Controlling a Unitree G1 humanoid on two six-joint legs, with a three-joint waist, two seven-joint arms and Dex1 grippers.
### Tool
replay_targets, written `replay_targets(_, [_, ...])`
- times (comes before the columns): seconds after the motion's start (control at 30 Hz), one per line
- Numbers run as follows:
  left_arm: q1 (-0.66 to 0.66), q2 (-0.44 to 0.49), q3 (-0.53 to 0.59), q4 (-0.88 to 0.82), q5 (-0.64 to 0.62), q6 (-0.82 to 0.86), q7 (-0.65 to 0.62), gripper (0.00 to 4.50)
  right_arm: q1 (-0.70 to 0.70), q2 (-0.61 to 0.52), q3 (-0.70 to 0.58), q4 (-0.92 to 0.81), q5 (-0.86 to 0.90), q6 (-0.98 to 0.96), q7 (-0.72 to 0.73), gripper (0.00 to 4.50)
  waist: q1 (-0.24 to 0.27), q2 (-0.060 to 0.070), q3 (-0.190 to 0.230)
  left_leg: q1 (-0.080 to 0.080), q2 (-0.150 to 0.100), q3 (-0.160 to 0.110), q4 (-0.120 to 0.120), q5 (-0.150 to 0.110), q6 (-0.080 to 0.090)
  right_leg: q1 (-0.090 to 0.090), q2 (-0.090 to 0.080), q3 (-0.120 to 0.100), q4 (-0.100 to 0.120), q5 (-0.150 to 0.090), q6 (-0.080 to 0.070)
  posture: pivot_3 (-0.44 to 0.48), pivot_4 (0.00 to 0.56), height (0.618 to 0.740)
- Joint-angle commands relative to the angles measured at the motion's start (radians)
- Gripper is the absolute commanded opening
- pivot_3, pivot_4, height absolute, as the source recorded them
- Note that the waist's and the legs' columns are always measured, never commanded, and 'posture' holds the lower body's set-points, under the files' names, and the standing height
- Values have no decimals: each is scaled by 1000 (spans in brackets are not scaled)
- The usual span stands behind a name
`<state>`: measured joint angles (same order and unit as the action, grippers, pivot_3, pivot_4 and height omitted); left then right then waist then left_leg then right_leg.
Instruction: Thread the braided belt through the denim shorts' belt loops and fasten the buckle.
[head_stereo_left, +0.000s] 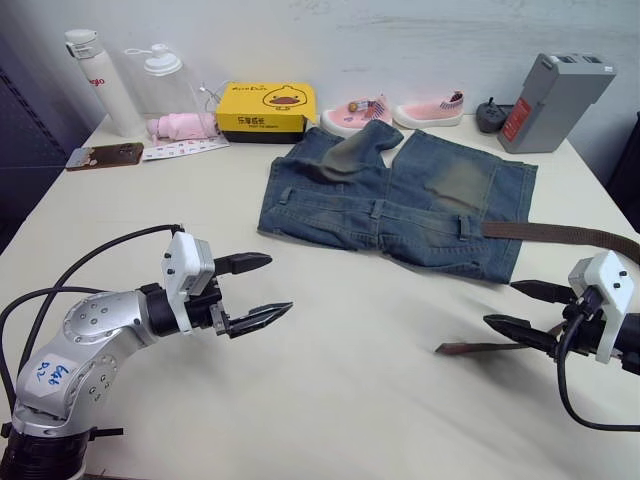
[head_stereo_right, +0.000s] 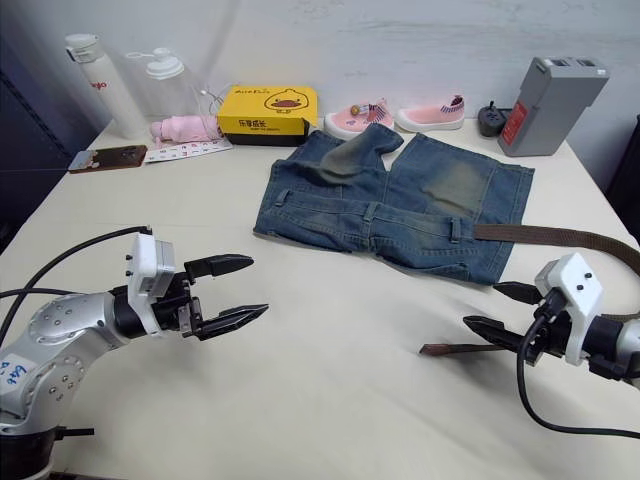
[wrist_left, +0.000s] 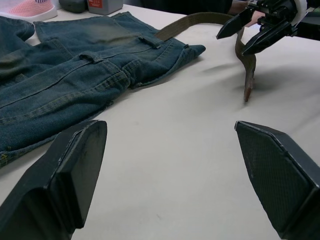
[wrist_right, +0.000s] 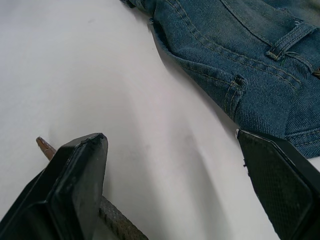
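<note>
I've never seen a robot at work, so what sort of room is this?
Probably a lab or office test setup, not a home: a plain table against a bare wall holds staged props, namely shorts, baby shoes, water bottles and a grey battery pack.

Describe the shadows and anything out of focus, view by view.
Left eye view: soft, even light, faint shadow under the braided belt tip. Left wrist view: the left gripper fingers loom dark and slightly soft. Right wrist view: right gripper fingers likewise, the denim shorts sharp.

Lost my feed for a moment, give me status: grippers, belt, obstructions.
Left gripper open, empty, over bare table. Right gripper open beside the braided belt tip. Belt runs from denim shorts. No obstructions.
</note>
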<state>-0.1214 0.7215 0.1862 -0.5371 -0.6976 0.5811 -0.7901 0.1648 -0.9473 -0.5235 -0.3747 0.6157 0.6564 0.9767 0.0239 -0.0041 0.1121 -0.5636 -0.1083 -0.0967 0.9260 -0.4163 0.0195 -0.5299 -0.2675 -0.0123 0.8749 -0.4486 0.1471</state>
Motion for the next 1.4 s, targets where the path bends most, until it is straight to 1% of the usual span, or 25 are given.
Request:
replay_targets(0.03, [-11,5,13,-26,-10,-6,3,4477,-15,0,-21,-27,17,-14,4,4390,0,0,0,0,0,0,0,0,0,0,0,0,0,0,0,0,150,624])
replay_targets(0.33, [-7,3,11,-23,-4,-14,3,4477,-30,-4,-2,-13,7,-30,19,4390,0,0,0,0,0,0,0,0,0,0,0,0,0,0,0,0,150,624])
replay_targets(0.47, [-7,6,9,-21,-1,-15,-2,4477,-33,-23,15,4,-8,-56,59,4390,0,0,0,0,0,0,0,0,0,0,0,0,0,0,0,0,150,624])
replay_targets(0.53, [-5,17,1,-17,9,-19,-17,4477,-32,-57,32,26,-27,-81,114,4390,0,0,0,0,0,0,0,0,0,0,0,0,0,0,0,0,150,624])
replay_targets(0.63, [-12,27,-13,-9,20,-26,-43,4477,-4,-162,87,92,-101,-149,240,4390,-1,0,0,0,-1,0,0,0,0,0,3,0,0,0,0,0,150,624])
replay_targets(0.73, [-19,27,-18,-4,24,-26,-52,4477,-14,-236,161,173,-195,-252,302,4390,-2,0,0,0,0,0,0,0,0,0,3,-1,0,0,0,0,150,624])
replay_targets(0.87, [-15,21,-18,-13,25,-24,-48,4477,-70,-281,306,306,-372,-400,279,4390,-4,0,0,0,0,0,0,0,0,0,2,-1,0,0,0,0,150,624])
replay_targets(0.97, [-4,19,-13,-23,24,-23,-42,4477,-115,-275,376,380,-439,-457,269,4390,-11,-3,-2,1,0,0,0,0,-1,0,-1,-2,1,0,0,0,150,624])
replay_targets(1.0, [0,18,-11,-27,24,-22,-38,4500,-122,-271,387,392,-444,-464,274,3887,-12,-6,-3,1,1,0,0,1,-1,0,-1,-3,0,0,0,0,150,624])
replay_targets(1.03, [4,18,-8,-30,22,-20,-36,4500,-127,-269,398,399,-441,-469,284,3511,-13,-8,-5,1,1,0,0,0,-1,1,-1,-3,0,0,0,0,150,624])
replay_targets(1.07, [8,19,-5,-34,21,-20,-33,4500,-127,-269,404,399,-434,-470,297,3223,-14,-10,-6,1,1,0,0,0,-1,1,-1,-3,0,0,0,0,150,624])
replay_targets(1.17, [15,21,0,-39,17,-18,-29,4500,-124,-268,409,387,-409,-475,325,2156,-21,-15,-9,1,0,0,2,0,0,2,-2,-3,0,0,0,0,150,624])
replay_targets(1.2, [16,23,1,-39,16,-18,-28,4500,-121,-264,404,371,-390,-473,338,1658,-22,-16,-10,1,-1,0,2,0,1,3,-1,-3,0,0,0,0,150,624])
replay_targets(1.23, [17,23,1,-39,14,-17,-28,4500,-118,-258,399,350,-367,-469,353,1299,-23,-17,-10,1,-1,0,2,0,1,3,-1,-3,0,0,0,0,150,624])
replay_targets(1.27, [15,24,-1,-38,12,-16,-30,4500,-115,-251,392,321,-339,-462,371,1038,-23,-17,-10,1,-1,0,2,0,1,3,-1,-3,0,0,0,0,150,624])
replay_targets(1.3, [11,24,-4,-35,10,-16,-34,4500,-118,-244,388,295,-317,-454,379,422,-24,-16,-10,1,-1,0,2,0,1,2,-2,-3,0,0,0,0,150,624])
replay_targets(1.33, [2,24,-12,-30,10,-16,-40,4500,-128,-235,388,268,-303,-453,379,150,-26,-16,-10,1,0,0,2,0,1,2,-2,-3,1,0,0,0,150,624])
replay_targets(1.37, [-15,20,-29,-21,4,-12,-51,4500,-150,-222,389,226,-277,-434,374,54,-28,-16,-10,0,0,0,2,0,1,1,-2,-3,1,0,0,0,150,624])
replay_targets(1.4, [-28,18,-40,-13,1,-9,-59,4500,-168,-213,391,199,-262,-418,368,54,-28,-16,-10,0,1,0,1,0,1,2,-2,-3,2,0,0,0,150,624])
